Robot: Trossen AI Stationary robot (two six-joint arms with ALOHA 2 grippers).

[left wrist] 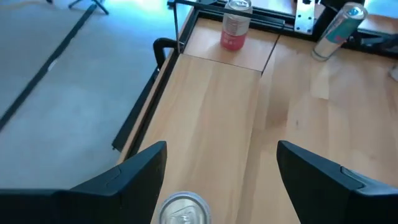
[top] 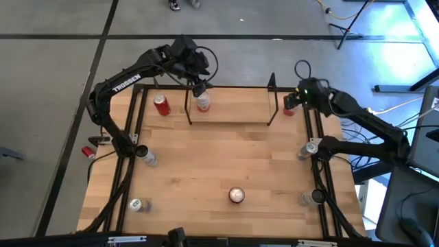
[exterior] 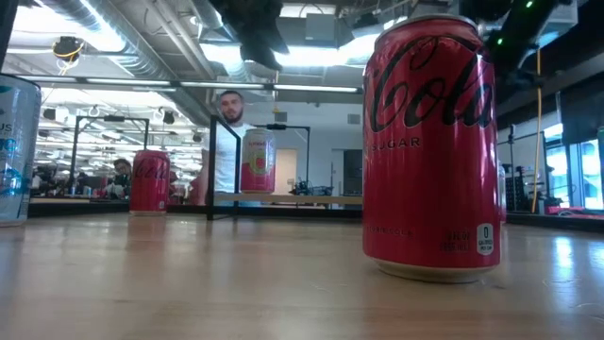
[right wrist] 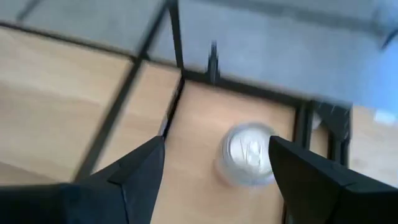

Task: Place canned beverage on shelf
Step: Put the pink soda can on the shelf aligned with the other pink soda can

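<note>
My left gripper (top: 199,88) hovers over the left end of the shelf (top: 230,118), which stands along the middle of the worktop's (top: 219,161) far edge. Its fingers (left wrist: 134,168) are spread wide. Between and below them stands a pink-and-white can (top: 203,103), upright on the shelf board close to the left rod frame. I am not touching it; there is clear wood on both sides of its silver top.

My right gripper (top: 291,101) is at the worktop's far right corner, just past the shelf's right rod frame. Its fingers (right wrist: 140,174) are also spread apart. Under them a pink-and-silver can (top: 288,110) stands upright on the worktop itself, beside the shelf and not on it. That wrist view is blurred, so I cannot tell whether a finger brushes the can's side.

A red can (top: 162,105) stands on the worktop just left of the shelf. A second, a cola can (top: 236,195), stands upright near the middle of the near edge. Several silver cans (top: 147,158) sit along the left and right edges, by the black rails. Beyond the far edge, a person (exterior: 226,142) shows in the room.
</note>
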